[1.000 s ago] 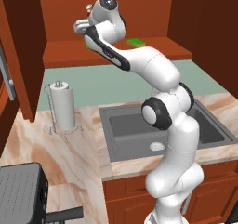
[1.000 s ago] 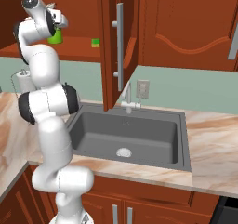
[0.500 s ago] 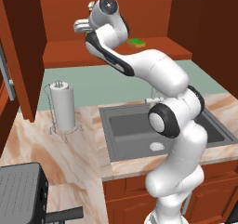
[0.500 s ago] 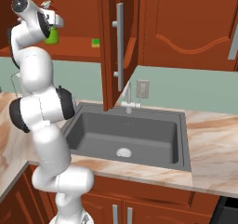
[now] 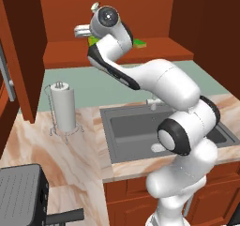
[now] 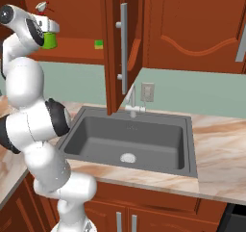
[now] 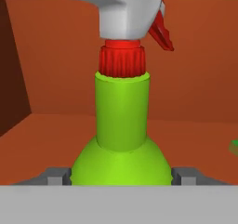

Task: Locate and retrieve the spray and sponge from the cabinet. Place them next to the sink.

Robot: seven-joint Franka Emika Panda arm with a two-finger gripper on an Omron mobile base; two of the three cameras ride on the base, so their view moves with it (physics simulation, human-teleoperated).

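The spray, a bright green bottle with a red collar and a white nozzle, stands upright on the cabinet shelf. My gripper is closed, and its two fingertips hold the bottle's round body, one on each side. From the right the spray shows at my hand, at the left of the cabinet. The sponge lies flat on the same shelf further right, and it is also the sponge just right of my arm. The sink is below.
An open cabinet door with a long metal handle hangs over the sink's back edge by the faucet. A paper towel roll stands on the counter left of the sink. A dark appliance sits at the near left.
The arm's upper joints have swung left and the hand has drawn back toward the cabinet's front, with the spray. The jaws stay closed on the spray. The spray has moved with the hand; the sponge has not moved.
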